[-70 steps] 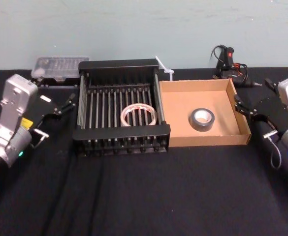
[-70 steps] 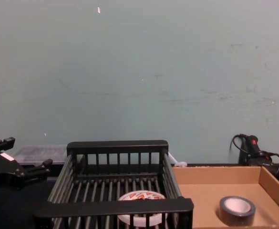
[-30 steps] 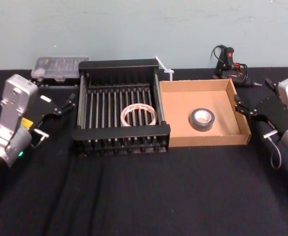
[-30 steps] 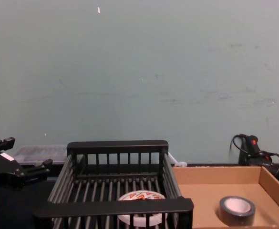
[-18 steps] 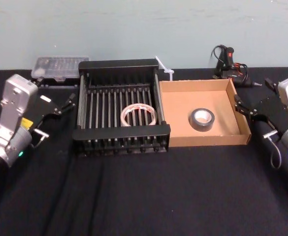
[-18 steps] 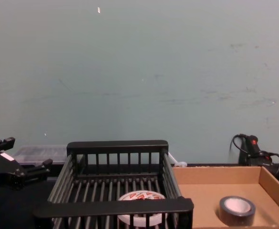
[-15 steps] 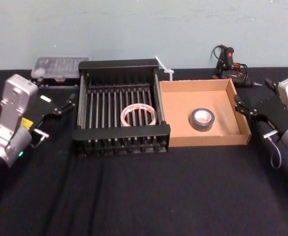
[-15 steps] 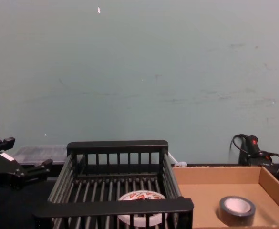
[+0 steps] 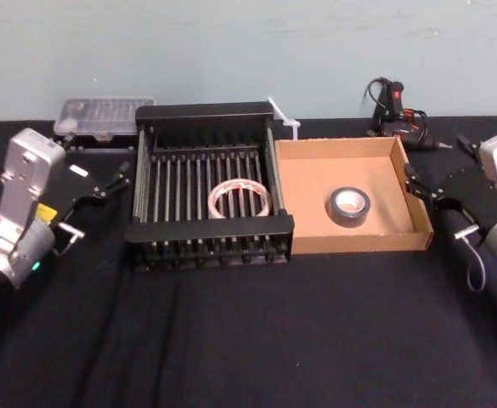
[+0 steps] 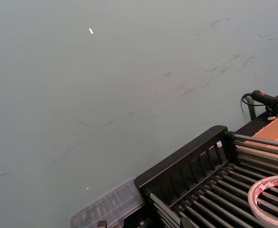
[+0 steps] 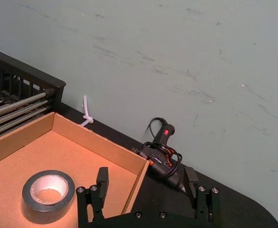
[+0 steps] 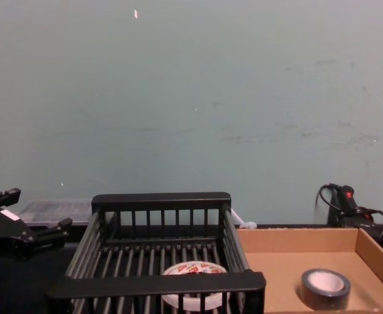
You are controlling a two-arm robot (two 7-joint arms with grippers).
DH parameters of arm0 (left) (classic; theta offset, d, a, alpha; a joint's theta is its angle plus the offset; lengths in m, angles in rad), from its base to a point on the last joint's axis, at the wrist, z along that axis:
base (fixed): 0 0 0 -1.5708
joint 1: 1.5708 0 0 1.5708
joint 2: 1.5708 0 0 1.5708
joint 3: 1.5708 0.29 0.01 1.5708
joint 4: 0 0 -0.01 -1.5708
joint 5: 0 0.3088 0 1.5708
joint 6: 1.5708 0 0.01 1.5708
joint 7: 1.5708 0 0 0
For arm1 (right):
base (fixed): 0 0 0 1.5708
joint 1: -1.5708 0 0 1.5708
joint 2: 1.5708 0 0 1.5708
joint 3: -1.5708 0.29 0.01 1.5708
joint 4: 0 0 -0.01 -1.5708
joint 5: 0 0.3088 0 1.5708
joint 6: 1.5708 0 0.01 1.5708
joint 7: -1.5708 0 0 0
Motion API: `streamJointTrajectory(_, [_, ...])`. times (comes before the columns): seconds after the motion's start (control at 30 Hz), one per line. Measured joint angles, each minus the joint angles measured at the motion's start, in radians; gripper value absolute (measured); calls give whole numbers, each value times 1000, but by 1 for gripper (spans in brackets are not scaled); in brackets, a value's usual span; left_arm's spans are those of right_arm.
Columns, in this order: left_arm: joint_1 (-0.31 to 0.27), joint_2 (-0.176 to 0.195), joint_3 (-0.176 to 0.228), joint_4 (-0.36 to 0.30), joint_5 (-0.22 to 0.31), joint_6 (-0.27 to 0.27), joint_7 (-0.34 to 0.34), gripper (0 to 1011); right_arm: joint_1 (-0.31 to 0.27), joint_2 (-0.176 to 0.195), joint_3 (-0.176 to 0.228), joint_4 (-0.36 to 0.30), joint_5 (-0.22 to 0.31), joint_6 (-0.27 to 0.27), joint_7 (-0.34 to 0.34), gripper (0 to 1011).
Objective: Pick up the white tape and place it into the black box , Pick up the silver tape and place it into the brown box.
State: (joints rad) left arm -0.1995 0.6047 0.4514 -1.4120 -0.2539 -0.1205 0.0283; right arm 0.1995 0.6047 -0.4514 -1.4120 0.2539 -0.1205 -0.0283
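Black cloth (image 9: 256, 331) covers our table. Both grippers, left (image 9: 104, 180) at nine o'clock, right (image 9: 439, 170) at three, stand spread, empty. White tape (image 9: 240, 200) lies in black slatted crate (image 9: 206, 229); silver tape (image 9: 347, 206) in tan cardboard box (image 9: 358, 241).

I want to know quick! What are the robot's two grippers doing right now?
Left gripper: open, holding nothing, left of the black box.
Right gripper: open, holding nothing, right of the brown box.
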Motion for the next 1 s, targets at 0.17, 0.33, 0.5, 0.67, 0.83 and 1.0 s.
streamJointTrajectory(0.17, [0, 0, 0, 0, 0, 0, 0, 1001, 0, 0, 0, 0, 0, 0, 0, 1002])
streamJointTrajectory(0.33, [0, 0, 0, 0, 0, 0, 0, 1001, 0, 0, 0, 0, 0, 0, 0, 1002])
streamJointTrajectory(0.5, [0, 0, 0, 0, 0, 0, 0, 1001, 0, 0, 0, 0, 0, 0, 0, 1002])
streamJointTrajectory(0.67, [0, 0, 0, 0, 0, 0, 0, 1001, 0, 0, 0, 0, 0, 0, 0, 1002])
streamJointTrajectory(0.83, [0, 0, 0, 0, 0, 0, 0, 1001, 0, 0, 0, 0, 0, 0, 0, 1002])
streamJointTrajectory(1.0, [0, 0, 0, 0, 0, 0, 0, 1001, 0, 0, 0, 0, 0, 0, 0, 1002])
